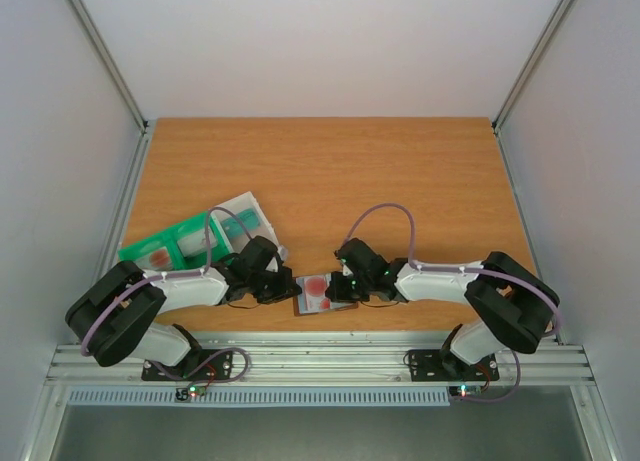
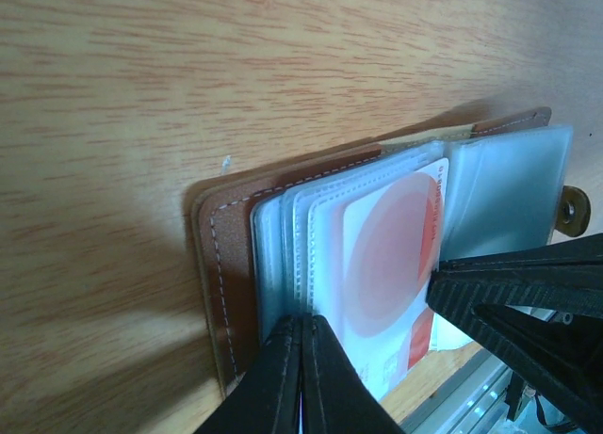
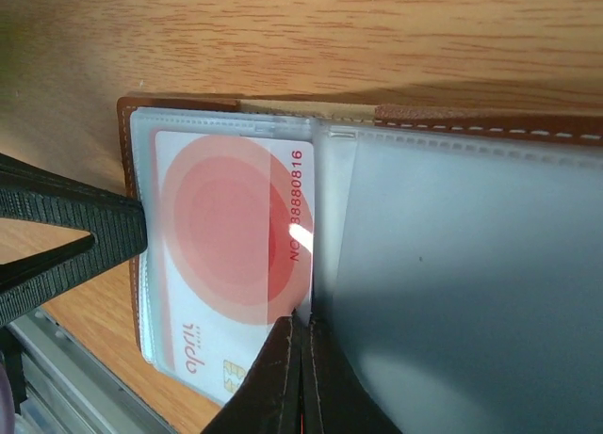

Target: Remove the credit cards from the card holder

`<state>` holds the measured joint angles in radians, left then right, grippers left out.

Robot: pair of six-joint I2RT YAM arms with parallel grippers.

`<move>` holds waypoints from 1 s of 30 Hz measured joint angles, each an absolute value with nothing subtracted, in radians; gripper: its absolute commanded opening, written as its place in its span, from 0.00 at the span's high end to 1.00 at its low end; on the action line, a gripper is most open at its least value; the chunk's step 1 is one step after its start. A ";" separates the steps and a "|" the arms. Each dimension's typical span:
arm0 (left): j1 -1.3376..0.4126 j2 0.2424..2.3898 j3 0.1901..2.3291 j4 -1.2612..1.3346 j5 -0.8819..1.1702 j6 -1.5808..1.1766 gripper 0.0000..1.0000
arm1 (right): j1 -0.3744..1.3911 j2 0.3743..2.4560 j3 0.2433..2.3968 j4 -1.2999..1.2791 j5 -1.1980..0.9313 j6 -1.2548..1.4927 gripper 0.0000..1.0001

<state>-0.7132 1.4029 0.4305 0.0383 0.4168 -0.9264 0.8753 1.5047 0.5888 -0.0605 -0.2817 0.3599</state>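
Right wrist: right gripper (image 3: 301,332) clenched tight at credit card (image 3: 226,255) edge, atop card holder (image 3: 471,255).

Lab booth: white panels (image 1: 300,41), aluminium frame (image 1: 320,361), wooden table (image 1: 320,171).

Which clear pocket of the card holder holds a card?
The pocket on the robot's left side: a white card with a red circle shows in it; the frosted pocket beside it looks empty.
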 measured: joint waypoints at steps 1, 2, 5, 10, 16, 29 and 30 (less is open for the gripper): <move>-0.713 1.403 0.430 0.038 0.416 -0.927 0.98 | 0.875 1.500 0.586 -0.059 -0.279 0.360 0.99; -0.713 1.403 0.430 0.038 0.416 -0.927 0.98 | 0.875 1.495 0.584 -0.060 -0.278 0.360 0.99; -0.713 1.403 0.430 0.038 0.416 -0.926 0.98 | 0.871 1.478 0.576 -0.062 -0.268 0.360 0.99; -0.713 1.403 0.430 0.038 0.415 -0.926 0.98 | 0.857 1.443 0.554 -0.078 -0.259 0.360 0.99; -0.714 1.403 0.430 0.038 0.414 -0.926 0.98 | 0.851 1.391 0.538 -0.098 -0.257 0.359 0.99; -0.714 1.366 0.432 0.015 0.405 -0.935 0.66 | 0.836 1.264 0.499 -0.125 -0.262 0.365 0.99; -0.714 1.361 0.436 0.006 0.403 -0.937 0.64 | 0.836 1.257 0.499 -0.126 -0.262 0.366 0.99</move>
